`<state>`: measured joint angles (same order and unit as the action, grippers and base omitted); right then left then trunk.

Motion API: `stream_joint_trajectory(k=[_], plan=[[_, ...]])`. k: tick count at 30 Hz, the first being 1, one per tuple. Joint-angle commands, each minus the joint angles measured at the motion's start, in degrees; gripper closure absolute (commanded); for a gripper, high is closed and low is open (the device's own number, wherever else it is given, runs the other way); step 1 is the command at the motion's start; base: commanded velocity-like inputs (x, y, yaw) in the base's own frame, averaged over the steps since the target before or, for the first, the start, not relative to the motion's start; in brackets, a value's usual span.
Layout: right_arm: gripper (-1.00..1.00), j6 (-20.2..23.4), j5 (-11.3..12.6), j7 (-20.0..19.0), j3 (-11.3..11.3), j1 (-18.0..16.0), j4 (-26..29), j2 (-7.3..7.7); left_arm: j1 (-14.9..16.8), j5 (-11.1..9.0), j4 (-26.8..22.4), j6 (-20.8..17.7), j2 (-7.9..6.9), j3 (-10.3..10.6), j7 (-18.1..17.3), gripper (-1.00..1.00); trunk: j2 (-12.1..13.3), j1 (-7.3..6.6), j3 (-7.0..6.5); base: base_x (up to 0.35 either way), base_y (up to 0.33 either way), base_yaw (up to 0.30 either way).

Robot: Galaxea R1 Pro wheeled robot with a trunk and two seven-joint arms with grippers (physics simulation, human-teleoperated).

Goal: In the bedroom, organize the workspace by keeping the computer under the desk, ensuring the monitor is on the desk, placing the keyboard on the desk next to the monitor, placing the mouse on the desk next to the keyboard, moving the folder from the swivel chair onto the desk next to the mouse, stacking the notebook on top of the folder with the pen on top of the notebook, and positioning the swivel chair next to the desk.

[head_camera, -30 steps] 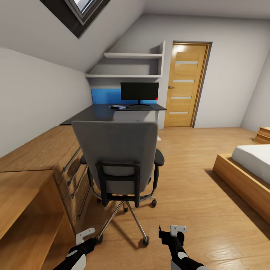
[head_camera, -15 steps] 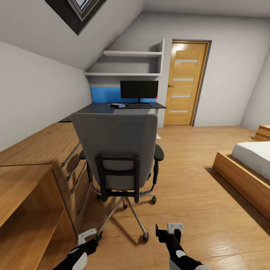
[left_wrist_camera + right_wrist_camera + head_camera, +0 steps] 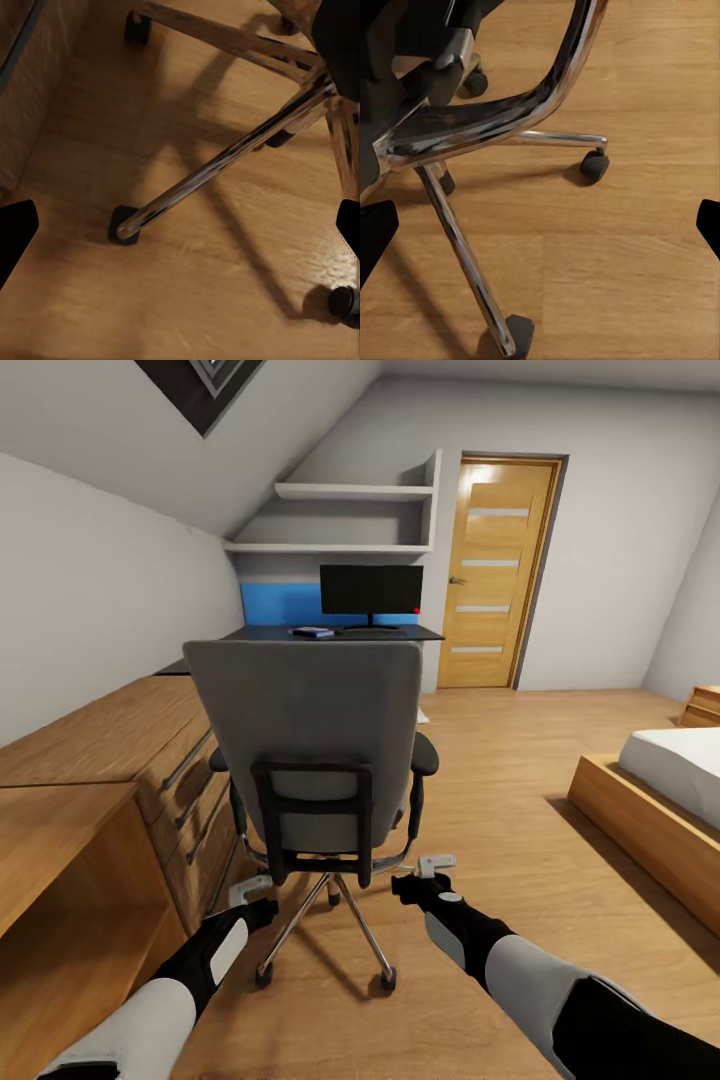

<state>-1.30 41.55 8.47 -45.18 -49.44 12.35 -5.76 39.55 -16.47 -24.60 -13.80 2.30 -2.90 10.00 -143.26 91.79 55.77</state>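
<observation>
Chair (image 3: 315,745) faces desk (image 3: 340,632), back toward robot, well short of it. Left gripper (image 3: 250,890) and right gripper (image 3: 425,868) both empty, jaws apart, low behind chair. Advice: raise hands to backrest, push evenly, steer clear of drawers (image 3: 195,790).

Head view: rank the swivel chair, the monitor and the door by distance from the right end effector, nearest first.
1. swivel chair, directly ahead of the right end effector.
2. monitor, on the desk beyond the chair.
3. door, in the far wall, right of the desk.
</observation>
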Motion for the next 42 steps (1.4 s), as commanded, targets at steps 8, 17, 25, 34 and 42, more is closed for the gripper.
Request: stream_joint_trajectory(k=[8, 17, 25, 34, 42], plan=[[-1.00, -3.57, 1.02, -0.02, -0.84, -1.31, -2.46, -2.81, 1.10, -0.40, 4.93, 6.74, 0.04, -0.27, 0.12, -1.00, -0.14, 0.19, 1.84, 0.000, 0.000, 0.000], [-1.00, -9.59, 1.18, 0.03, -0.99, -1.28, -2.68, -3.82, 1.14, -0.24, 5.56, 8.49, 0.43, -0.21, -0.32, -1.00, -0.26, 0.42, 3.83, 0.000, 0.000, 0.000], [-1.00, -11.43, 0.97, -0.21, -1.13, -1.19, -2.69, -4.24, 1.14, -0.38, 5.50, 9.04, 0.32, 2.92, -0.42, -1.00, -0.26, 0.42, 3.83, 0.000, 0.000, 0.111], [-1.00, -11.45, 0.85, -0.39, -1.04, -1.18, -2.69, -4.24, 1.14, -0.35, 5.46, 9.01, 0.43, 4.21, -0.40, -1.00, -0.26, 0.42, 3.83, 0.000, 0.000, 0.014], [-1.00, -11.65, 0.70, -0.10, -0.90, -1.18, -2.72, -4.24, 1.14, -0.25, 0.09, 8.24, 2.95, 5.79, 0.17, -1.00, -0.26, 0.42, 3.83, 0.000, 0.000, 0.000]])
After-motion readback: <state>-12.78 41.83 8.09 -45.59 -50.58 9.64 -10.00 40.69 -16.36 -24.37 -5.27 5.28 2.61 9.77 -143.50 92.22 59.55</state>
